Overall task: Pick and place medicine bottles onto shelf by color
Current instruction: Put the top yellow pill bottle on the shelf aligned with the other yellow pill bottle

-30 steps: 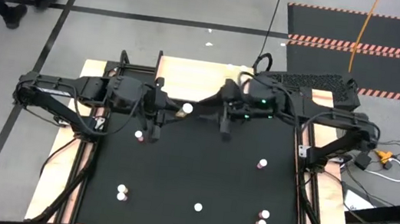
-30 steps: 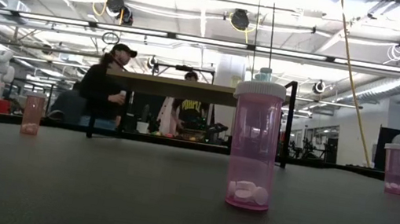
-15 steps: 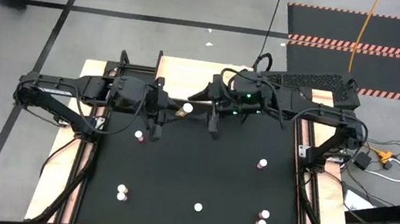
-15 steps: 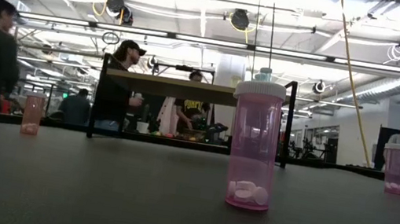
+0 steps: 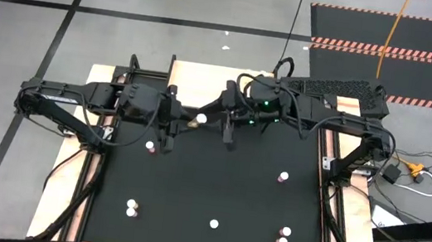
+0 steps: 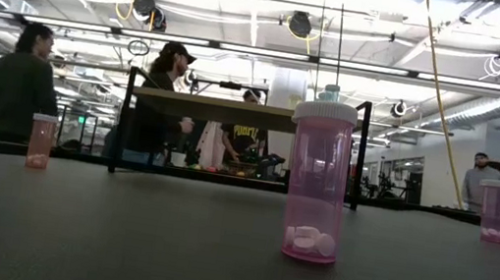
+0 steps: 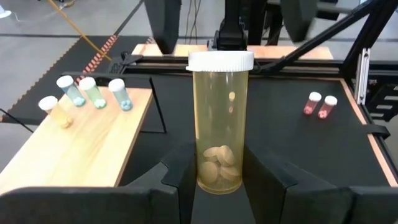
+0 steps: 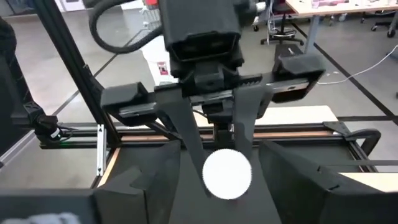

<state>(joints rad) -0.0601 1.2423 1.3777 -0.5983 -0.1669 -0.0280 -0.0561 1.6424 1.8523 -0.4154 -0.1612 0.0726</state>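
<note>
My left gripper (image 5: 182,122) is shut on a yellow medicine bottle (image 7: 219,121) with a white cap (image 5: 201,119), above the mat's far middle. My right gripper (image 5: 228,129) is open and faces that cap (image 8: 227,174) from the table's right. Its fingers stand either side of the cap without touching it. The shelf (image 7: 78,146), a tan board on black legs, stands at the far edge (image 5: 204,82). One yellow bottle (image 7: 53,111) and three teal ones (image 7: 93,92) stand upright on it. Several pink bottles stand on the black mat (image 5: 283,177) (image 6: 316,180). My left gripper pinches the yellow bottle's lower body (image 7: 217,171) between its two fingers (image 7: 183,171), near the bottom end where the pills lie. The bottle lies along the fingers, and its capped end (image 7: 220,60) sticks out past them toward the table's right. It is lifted clear of the mat.
Pink bottles stand on the mat: one near the left gripper (image 5: 150,147), a pair at the near left (image 5: 131,207), one at the near middle (image 5: 213,223), one toward the right middle and a pair at the near right (image 5: 284,234). People move about in the room beyond the table (image 6: 20,86).
My right gripper has moved toward the table's left, closing in on the bottle's cap. My left gripper and the yellow bottle have kept still.
</note>
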